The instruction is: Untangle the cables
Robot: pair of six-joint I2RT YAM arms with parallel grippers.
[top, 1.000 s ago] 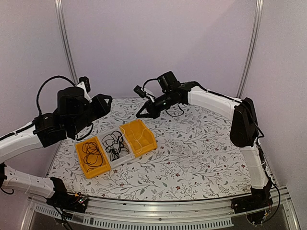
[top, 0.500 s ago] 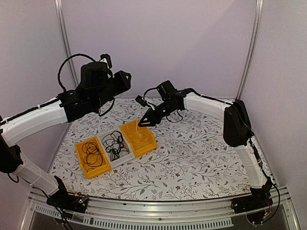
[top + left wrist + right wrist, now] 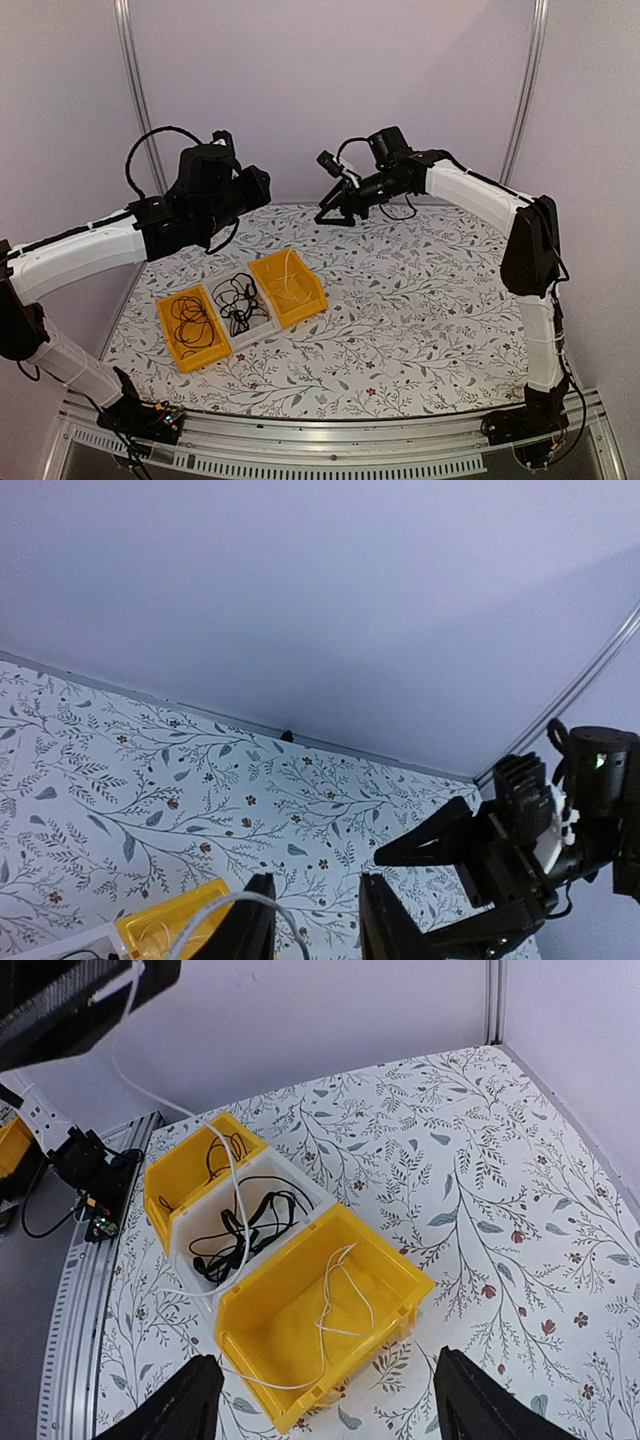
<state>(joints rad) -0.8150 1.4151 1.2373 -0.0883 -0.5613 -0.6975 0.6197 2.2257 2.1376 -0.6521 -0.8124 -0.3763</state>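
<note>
The cream cable (image 3: 215, 915) hung from the narrowly parted left end effector (image 3: 316, 880); the wide-spread right end effector (image 3: 327, 1360) probably needed a low pinch by the lower-centre yellow bin (image 3: 390, 1245).

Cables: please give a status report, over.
Right gripper open, empty. Left gripper fingers apart, pale cable hanging from it into yellow bin. Black cables in white bin and second yellow bin. Nothing blocking.

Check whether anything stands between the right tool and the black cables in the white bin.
Yes. The pale cable, strung from the left tool down into the right-hand yellow bin, crosses above the white bin, over the black cables. Otherwise nothing visible blocks the open right tool.
</note>
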